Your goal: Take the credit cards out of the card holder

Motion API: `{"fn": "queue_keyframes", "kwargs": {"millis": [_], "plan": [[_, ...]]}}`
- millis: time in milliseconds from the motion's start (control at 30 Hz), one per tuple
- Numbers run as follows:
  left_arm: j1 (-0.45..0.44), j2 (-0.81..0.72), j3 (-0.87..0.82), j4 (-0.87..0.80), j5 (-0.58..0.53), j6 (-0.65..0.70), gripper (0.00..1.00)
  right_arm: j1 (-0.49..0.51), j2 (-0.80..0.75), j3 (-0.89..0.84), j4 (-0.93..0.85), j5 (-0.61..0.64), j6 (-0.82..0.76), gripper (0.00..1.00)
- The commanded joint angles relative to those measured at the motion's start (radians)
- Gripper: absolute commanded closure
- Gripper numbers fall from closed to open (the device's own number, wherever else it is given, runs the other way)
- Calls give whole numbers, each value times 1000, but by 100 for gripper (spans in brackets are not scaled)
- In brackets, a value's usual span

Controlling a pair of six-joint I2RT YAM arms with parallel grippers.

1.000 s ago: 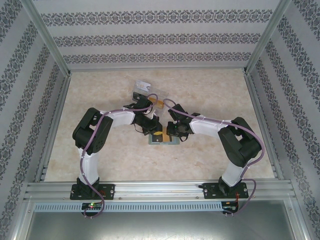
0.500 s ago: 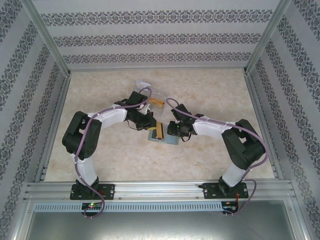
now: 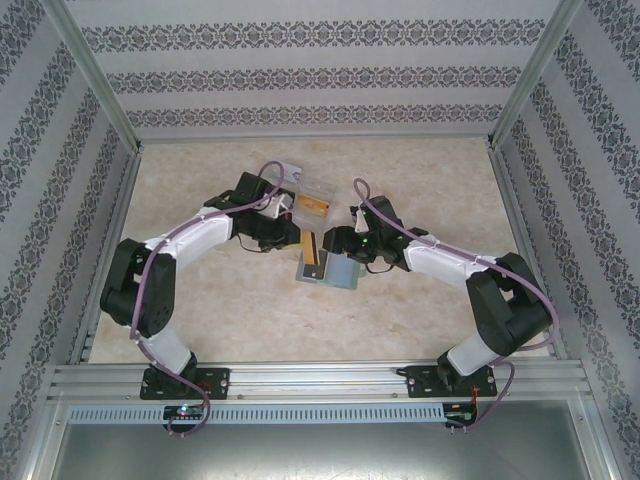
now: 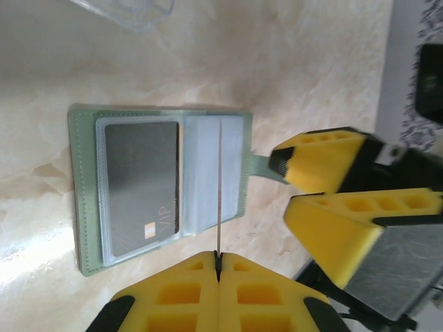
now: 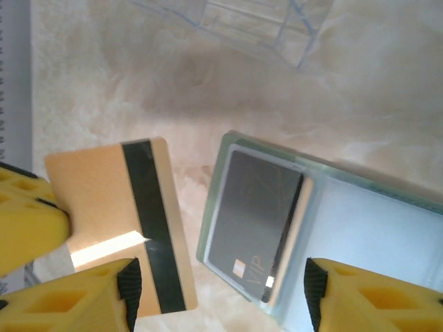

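The pale grey-green card holder [image 4: 86, 187] lies open on the table, also seen from above [image 3: 338, 273]. A dark grey-black card [image 4: 142, 187] marked VIP sits in its clear left sleeve [image 5: 256, 214]. My left gripper [image 4: 219, 259] is shut on a gold-orange card [image 5: 97, 207] with a black stripe and holds it on edge above the holder [image 5: 360, 228]. In the top view that card [image 3: 312, 245] hangs by the left gripper [image 3: 297, 238]. My right gripper [image 5: 218, 290] stands open over the holder's far edge.
A clear plastic compartment box [image 3: 305, 200] with another gold card inside stands just beyond the holder; its corner shows in the right wrist view [image 5: 235, 28]. Marbled tabletop [image 3: 430, 180] lies around, bounded by aluminium rails and patterned walls.
The left gripper has drawn the gold-orange card out of the holder and carried it toward the far side. Both arms have reached farther out; the holder has shifted slightly.
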Motion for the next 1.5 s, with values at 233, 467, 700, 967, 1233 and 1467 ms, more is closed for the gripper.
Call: {"fn": "queue_keyframes", "kwargs": {"millis": [233, 467, 700, 967, 1233, 1467], "plan": [[92, -153, -27, 282, 206, -251, 100, -63, -49, 91, 172, -252, 151, 22], [106, -195, -25, 353, 223, -335, 100, -68, -45, 83, 389, -354, 287, 39], [112, -201, -53, 446, 247, -423, 100, -68, -57, 41, 536, -380, 343, 58], [136, -218, -56, 382, 249, -412, 100, -67, -64, 29, 530, -380, 305, 79], [165, -245, 20, -139, 107, -141, 66, -24, -96, 87, 181, -247, -26, 100], [261, -298, 70, -417, -80, 70, 18, 63, 0, 292, -244, 132, -450, 100]]}}
